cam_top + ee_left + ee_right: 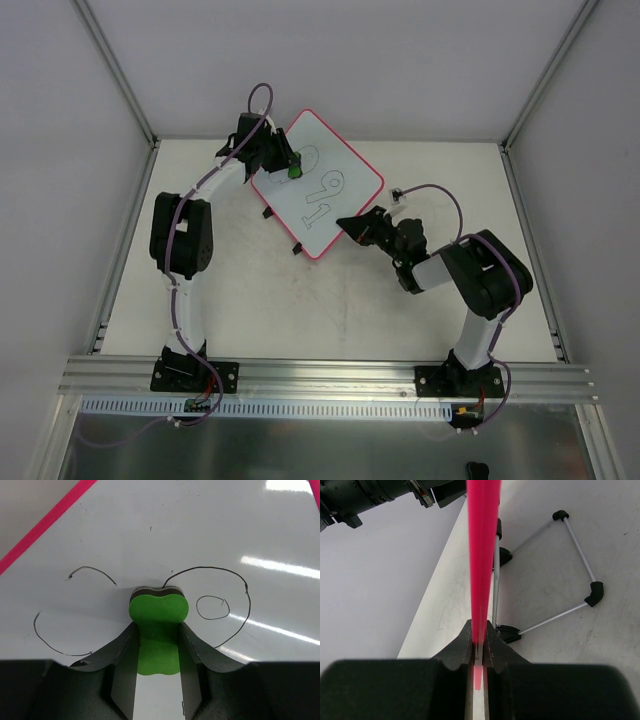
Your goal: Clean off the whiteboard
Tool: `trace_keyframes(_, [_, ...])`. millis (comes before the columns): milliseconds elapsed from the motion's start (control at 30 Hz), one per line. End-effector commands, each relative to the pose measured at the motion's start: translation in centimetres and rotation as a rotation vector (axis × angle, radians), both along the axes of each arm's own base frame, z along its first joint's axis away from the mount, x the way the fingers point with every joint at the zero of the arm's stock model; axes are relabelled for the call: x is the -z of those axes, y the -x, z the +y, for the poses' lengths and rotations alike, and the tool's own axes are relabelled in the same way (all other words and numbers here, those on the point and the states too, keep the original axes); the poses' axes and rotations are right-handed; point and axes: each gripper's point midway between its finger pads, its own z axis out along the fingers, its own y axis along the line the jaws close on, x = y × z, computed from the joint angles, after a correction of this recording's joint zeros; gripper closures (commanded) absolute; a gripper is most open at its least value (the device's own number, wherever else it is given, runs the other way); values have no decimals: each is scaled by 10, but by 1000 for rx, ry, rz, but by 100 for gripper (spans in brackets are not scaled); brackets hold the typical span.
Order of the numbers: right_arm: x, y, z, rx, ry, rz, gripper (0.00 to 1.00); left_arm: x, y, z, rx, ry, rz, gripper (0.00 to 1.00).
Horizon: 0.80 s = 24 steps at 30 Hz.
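Observation:
The whiteboard [352, 168] stands tilted at the back of the table, white with a red-pink rim and black handwritten digits [325, 195]. My left gripper [286, 163] is shut on a small green eraser [295, 171] at the board's upper left. In the left wrist view the eraser [158, 611] presses against the whiteboard [200, 530] between my fingers [122, 652], with partly wiped black strokes [212, 607] on both sides. My right gripper [350, 227] is shut on the board's lower right edge. The right wrist view shows the rim [482, 555] edge-on, clamped between the jaws of that gripper [480, 639].
Behind the board a thin wire stand [570, 565] with black feet [594, 594] rests on the table [330, 300]. Grey walls and aluminium posts [120, 75] enclose the table. A metal rail [330, 375] carries both arm bases at the near edge.

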Motion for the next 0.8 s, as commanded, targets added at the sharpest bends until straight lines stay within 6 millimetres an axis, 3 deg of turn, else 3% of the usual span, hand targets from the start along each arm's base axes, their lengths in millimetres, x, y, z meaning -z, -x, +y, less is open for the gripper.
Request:
trace_keyframes(0, [-54, 4, 15, -102, -69, -252, 100, 13, 38, -41, 127, 21, 68, 100])
trace_keyframes(200, [-50, 12, 25, -177, -77, -236, 100, 24, 41, -23, 114, 9, 92, 100])
trace_keyframes(500, [-45, 30, 5, -168, -38, -243, 100, 53, 44, 50, -8, 28, 189, 100])
trace_keyframes(767, [-35, 44, -5, -194, 0, -246, 100, 65, 48, 77, -69, -3, 208, 100])
